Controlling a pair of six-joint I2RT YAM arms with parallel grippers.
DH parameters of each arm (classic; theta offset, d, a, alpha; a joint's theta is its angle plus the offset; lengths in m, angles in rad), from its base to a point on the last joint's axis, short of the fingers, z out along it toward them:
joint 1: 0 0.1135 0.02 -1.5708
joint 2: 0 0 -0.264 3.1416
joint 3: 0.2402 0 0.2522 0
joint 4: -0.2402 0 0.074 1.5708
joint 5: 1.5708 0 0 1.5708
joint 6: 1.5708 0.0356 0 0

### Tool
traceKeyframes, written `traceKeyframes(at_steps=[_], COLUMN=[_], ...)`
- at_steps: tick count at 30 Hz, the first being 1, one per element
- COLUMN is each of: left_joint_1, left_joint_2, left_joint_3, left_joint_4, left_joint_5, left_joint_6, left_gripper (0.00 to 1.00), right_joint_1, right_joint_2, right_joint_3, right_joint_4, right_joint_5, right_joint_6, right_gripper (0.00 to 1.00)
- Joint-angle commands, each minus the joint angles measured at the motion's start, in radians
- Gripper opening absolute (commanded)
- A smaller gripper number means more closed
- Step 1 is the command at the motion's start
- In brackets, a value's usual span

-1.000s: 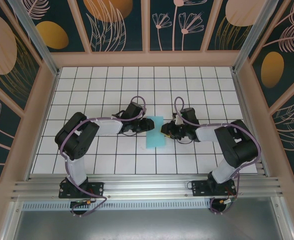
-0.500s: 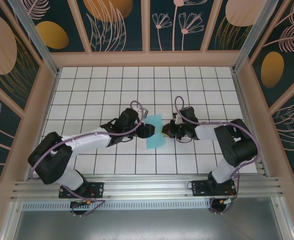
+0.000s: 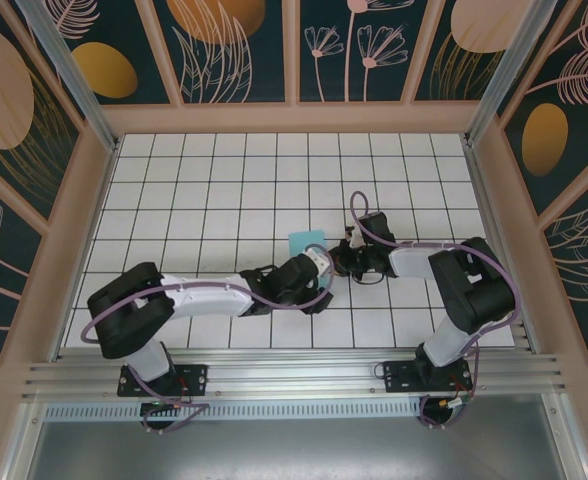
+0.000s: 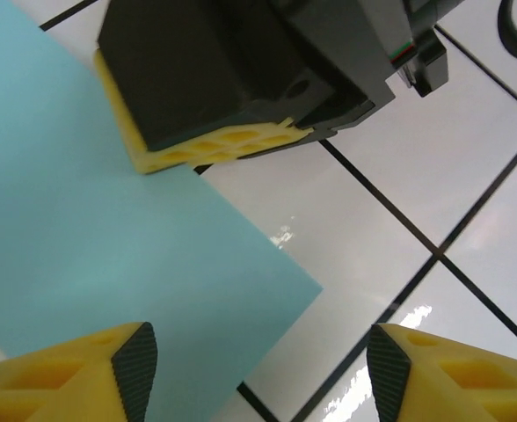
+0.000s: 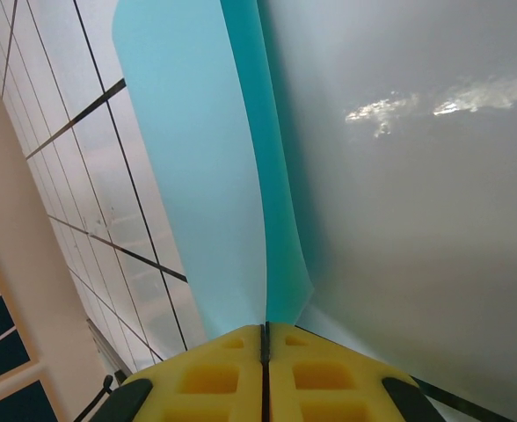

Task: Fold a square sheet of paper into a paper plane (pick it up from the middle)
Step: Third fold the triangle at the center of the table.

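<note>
The square sheet of paper (image 4: 91, 237) is light turquoise and lies on the white tiled floor; in the top view a corner of it (image 3: 302, 241) shows past my left arm. My right gripper (image 5: 265, 352) is shut on the sheet's right edge, and the paper (image 5: 188, 158) curves away from its yellow fingers. In the left wrist view those shut yellow fingers (image 4: 210, 149) pinch the sheet's edge. My left gripper (image 4: 260, 374) is open, low over the sheet's near corner, with one fingertip over the paper and one over bare tile. From above, the left gripper (image 3: 323, 272) sits close beside the right gripper (image 3: 337, 263).
The white floor (image 3: 204, 190) with black grid lines is ringed by wooden frame walls (image 3: 294, 118) with dark floral panels. My left arm (image 3: 204, 292) stretches across the near middle of the floor. An aluminium rail (image 3: 294, 375) runs along the near edge.
My left arm swung from the sheet's left side across its near part, now covering most of it, and its jaws opened wider. My right gripper closed on the sheet's edge and stays there.
</note>
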Motion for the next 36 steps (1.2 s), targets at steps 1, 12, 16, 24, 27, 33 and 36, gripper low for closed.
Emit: traceKeyframes(at_steps=[1,12,16,24,27,33,36], left_joint_1=[-0.034,-0.066,-0.065,-0.066,-0.066,-0.055,-0.028], left_joint_2=[0.054,0.094,0.067,0.044,0.044,-0.024,-0.038], left_joint_3=[0.066,0.09,0.072,0.052,0.055,0.035,0.023], left_joint_4=[-0.05,-0.077,-0.059,-0.042,-0.047,-0.033,-0.021], left_joint_5=[-0.119,-0.292,-0.307,-0.284,-0.27,-0.217,-0.104], left_joint_6=[0.053,0.036,0.022,0.013,0.019,0.037,0.036], left_gripper=[0.68,0.51,0.31,0.04,0.0,0.0,0.0], right_joint_1=[0.007,0.008,0.008,0.008,0.008,0.005,0.004], right_joint_2=[0.012,0.004,-0.003,-0.013,-0.027,-0.088,-0.123], right_joint_3=[0.014,0.001,0.0,-0.007,-0.008,0.015,0.034], right_joint_4=[-0.021,-0.019,-0.025,-0.028,-0.027,-0.097,-0.147], right_joint_5=[0.005,0.007,0.008,0.018,0.014,0.078,0.136], right_joint_6=[0.014,0.014,0.006,-0.008,-0.016,-0.058,-0.077], right_gripper=[0.1,0.12,0.13,0.16,0.2,0.3,0.32])
